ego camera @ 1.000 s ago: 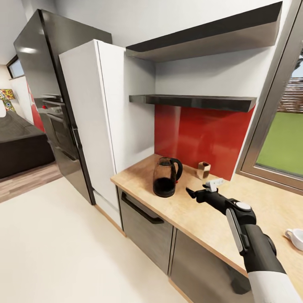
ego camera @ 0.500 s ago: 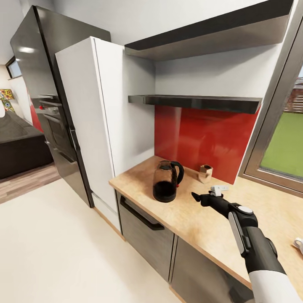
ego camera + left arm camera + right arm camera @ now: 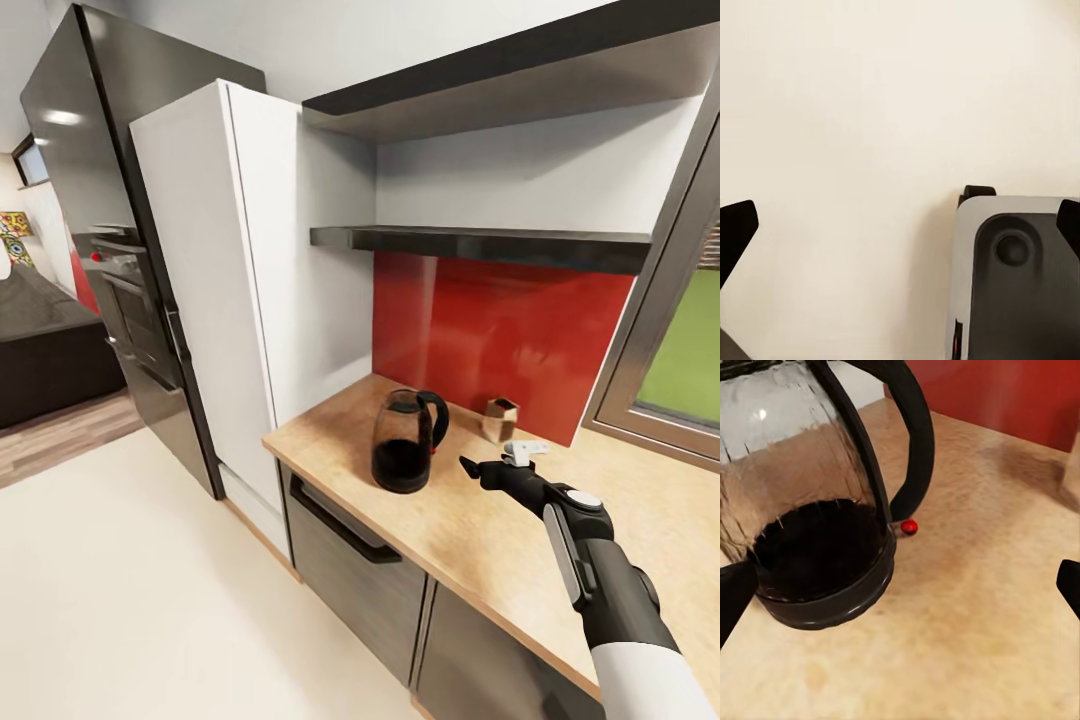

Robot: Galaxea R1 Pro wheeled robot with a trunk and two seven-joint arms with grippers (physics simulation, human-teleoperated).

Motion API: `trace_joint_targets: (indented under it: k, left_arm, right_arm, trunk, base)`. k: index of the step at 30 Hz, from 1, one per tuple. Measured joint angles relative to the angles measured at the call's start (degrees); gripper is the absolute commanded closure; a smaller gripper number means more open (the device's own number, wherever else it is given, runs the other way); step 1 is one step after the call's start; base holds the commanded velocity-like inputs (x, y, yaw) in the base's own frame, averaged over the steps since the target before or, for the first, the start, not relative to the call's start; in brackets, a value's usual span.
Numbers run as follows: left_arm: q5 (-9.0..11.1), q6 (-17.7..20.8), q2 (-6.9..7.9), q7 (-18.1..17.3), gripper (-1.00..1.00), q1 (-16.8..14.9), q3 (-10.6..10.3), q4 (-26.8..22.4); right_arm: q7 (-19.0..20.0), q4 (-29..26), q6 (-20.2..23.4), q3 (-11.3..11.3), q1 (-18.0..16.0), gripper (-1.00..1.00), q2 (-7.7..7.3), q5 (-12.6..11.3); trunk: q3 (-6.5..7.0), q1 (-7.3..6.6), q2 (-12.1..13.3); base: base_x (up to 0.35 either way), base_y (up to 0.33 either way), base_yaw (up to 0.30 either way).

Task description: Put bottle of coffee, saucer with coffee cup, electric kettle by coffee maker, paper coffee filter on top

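Observation:
The electric kettle, clear glass with a black base, black handle and a red switch, stands on the wooden countertop near its left end. Its handle faces my right gripper, which hovers open just to the right of it, a little above the counter. In the right wrist view the kettle looms close between the spread black fingertips, with the handle straight ahead of the right gripper. My left gripper is open over the pale floor.
A small brown container stands by the red backsplash. Two dark shelves hang above. A white tall cabinet and black fridge stand left.
The head view has swung left, so the white cup at the right edge has left the picture. My right gripper stays open beside the kettle's handle.

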Motion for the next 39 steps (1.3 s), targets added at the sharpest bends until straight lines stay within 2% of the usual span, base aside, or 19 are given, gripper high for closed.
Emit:
trace_joint_targets:
  k: [8, 18, 25, 39]
  left_arm:
    - [0.0, 0.0, 0.05, 0.0, -1.0, 0.0, 0.0, 0.0]
    - [0.0, 0.0, 0.21, 0.0, -1.0, 0.0, 0.0, 0.0]
    - [0.0, 0.0, 0.23, 0.0, -1.0, 0.0, -0.1, 0.0]
    - [0.0, 0.0, 0.23, 0.0, -1.0, 0.1, 0.0, 0.0]
  right_arm:
    - [0.0, -0.1, 0.0, 0.0, 0.0, -1.0, 0.0, 0.0]
    - [0.0, -0.1, 0.0, 0.1, 0.0, -1.0, 0.29, -0.1]
    - [0.2, -0.1, 0.0, 0.2, 0.0, -1.0, 0.49, -0.2]
    - [0.3, 0.1, 0.0, 0.2, 0.0, -1.0, 0.51, -0.2]
  trunk:
    - [0.0, 0.0, 0.0]
    - [0.0, -0.01, 0.0]
    - [0.0, -0.01, 0.0]
    - [0.03, 0.01, 0.0]
  base:
    - [0.036, 0.021, -0.017]
    - [0.116, 0.087, -0.194]
    - [0.213, 0.13, -0.018]
    - [0.014, 0.026, -0.039]
